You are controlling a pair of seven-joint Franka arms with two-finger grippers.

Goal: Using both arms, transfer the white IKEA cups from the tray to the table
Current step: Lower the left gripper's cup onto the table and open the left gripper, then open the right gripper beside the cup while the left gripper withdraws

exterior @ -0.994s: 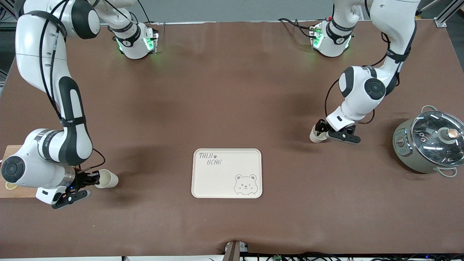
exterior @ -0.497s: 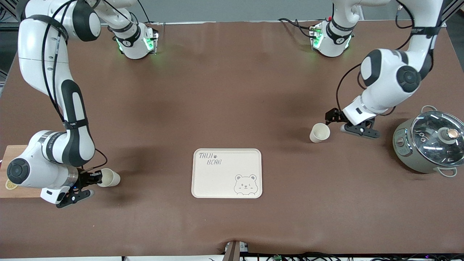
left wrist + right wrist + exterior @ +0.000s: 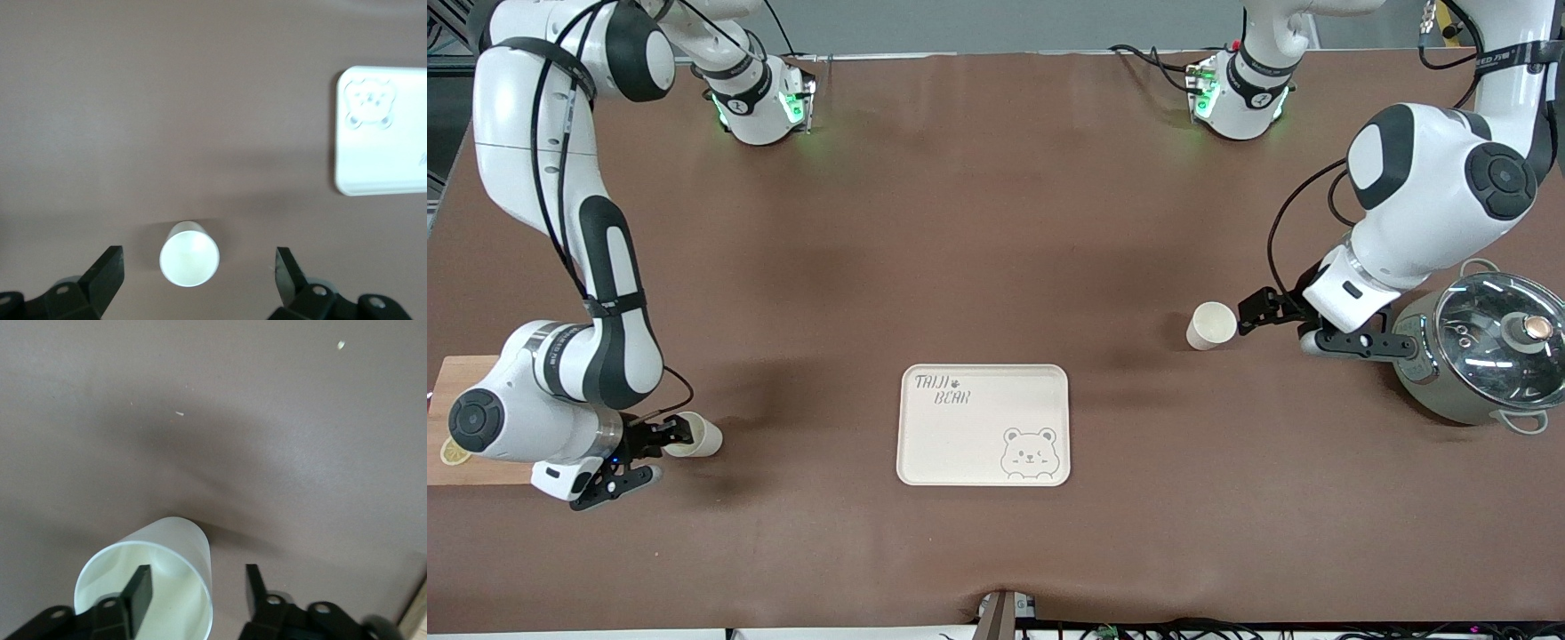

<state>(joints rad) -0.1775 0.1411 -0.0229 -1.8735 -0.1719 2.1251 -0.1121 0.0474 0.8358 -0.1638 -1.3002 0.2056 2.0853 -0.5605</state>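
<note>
left gripper (image 3: pixel 1249 311) spread, clear of upright cup (image 3: pixel 1210 325) on tabletop (image 3: pixel 978 249), between bear tray (image 3: pixel 983 425) and lidded pot (image 3: pixel 1476 346) | right gripper (image 3: pixel 679 433) opening around rim of second cup (image 3: pixel 696 436), one finger (image 3: pixel 138 589) inside, near wooden board (image 3: pixel 452 418)

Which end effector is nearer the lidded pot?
Left. The left end effector hangs open between the pot and a released cup. The right end effector is releasing the other cup at the right arm's end of the table.
</note>
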